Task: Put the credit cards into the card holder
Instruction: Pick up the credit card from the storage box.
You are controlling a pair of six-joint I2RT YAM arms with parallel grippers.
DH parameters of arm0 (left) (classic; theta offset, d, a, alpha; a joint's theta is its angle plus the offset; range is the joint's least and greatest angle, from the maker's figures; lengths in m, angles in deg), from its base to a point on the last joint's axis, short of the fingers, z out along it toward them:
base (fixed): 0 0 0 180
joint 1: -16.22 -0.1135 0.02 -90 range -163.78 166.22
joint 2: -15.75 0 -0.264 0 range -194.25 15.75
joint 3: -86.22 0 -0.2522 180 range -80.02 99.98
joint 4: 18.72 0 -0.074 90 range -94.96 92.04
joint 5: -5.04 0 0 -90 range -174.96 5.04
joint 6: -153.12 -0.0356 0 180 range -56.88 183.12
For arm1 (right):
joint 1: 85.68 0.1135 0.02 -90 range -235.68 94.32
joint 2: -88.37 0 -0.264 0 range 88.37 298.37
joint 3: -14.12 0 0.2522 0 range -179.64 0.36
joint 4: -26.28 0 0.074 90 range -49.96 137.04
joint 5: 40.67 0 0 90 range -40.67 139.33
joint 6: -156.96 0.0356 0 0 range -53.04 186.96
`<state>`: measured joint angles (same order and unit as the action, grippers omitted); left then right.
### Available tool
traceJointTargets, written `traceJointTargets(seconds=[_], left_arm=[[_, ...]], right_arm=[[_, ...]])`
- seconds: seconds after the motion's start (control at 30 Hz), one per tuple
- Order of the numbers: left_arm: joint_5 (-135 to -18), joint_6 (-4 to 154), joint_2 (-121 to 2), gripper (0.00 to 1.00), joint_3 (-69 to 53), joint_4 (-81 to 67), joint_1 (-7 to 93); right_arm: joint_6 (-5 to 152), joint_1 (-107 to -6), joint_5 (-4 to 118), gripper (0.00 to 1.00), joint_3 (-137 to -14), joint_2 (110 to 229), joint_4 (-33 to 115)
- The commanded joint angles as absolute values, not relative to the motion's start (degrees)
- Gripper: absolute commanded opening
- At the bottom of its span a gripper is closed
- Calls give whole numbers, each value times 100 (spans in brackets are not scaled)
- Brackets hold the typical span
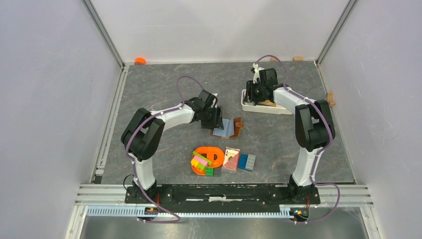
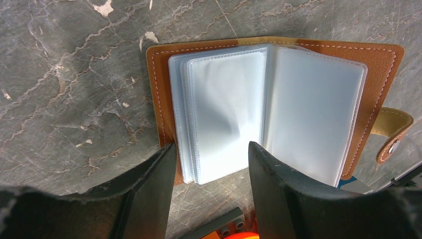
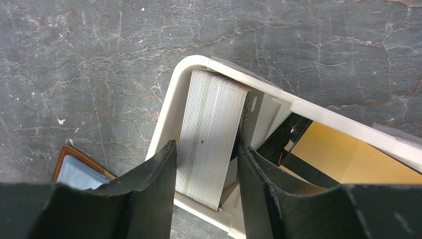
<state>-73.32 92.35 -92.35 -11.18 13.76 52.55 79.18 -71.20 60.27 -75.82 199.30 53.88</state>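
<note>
Card holder (image 2: 308, 94): lying open mid-table, clear sleeves up | left gripper (image 2: 211, 145): jaws wide over its near edge | credit cards (image 3: 209, 119): stacked on edge in white tray (image 3: 259, 81), far right | right gripper (image 3: 206, 145): jaws closed on the stack

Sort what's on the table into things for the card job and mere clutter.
Job: card holder, lying open; credit cards, stacked on edge in the white tray.
Clutter: red playing-card pack; blue blocks; orange ring toy with coloured bricks; small orange object at the far edge.
</note>
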Motion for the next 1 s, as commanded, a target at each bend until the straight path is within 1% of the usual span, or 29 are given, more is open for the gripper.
traceJointTargets(seconds=[0.0, 0.37, 0.73, 0.97], left_arm=[[-7275, 9033, -9280, 62, -979, 1420, 5313], [-7239, 9032, -9297, 62, -962, 1416, 5313], [-7221, 9035, -9306, 62, -953, 1420, 5313], [-7213, 9023, -9304, 62, -953, 1420, 5314]], right_arm=[[7990, -7065, 6435, 49, -7558, 19682, 5260], [7979, -7062, 6544, 50, -7542, 19612, 5269], [7968, -7074, 6897, 55, -7551, 19653, 5217], [7956, -7086, 6952, 55, -7566, 19656, 5252]])
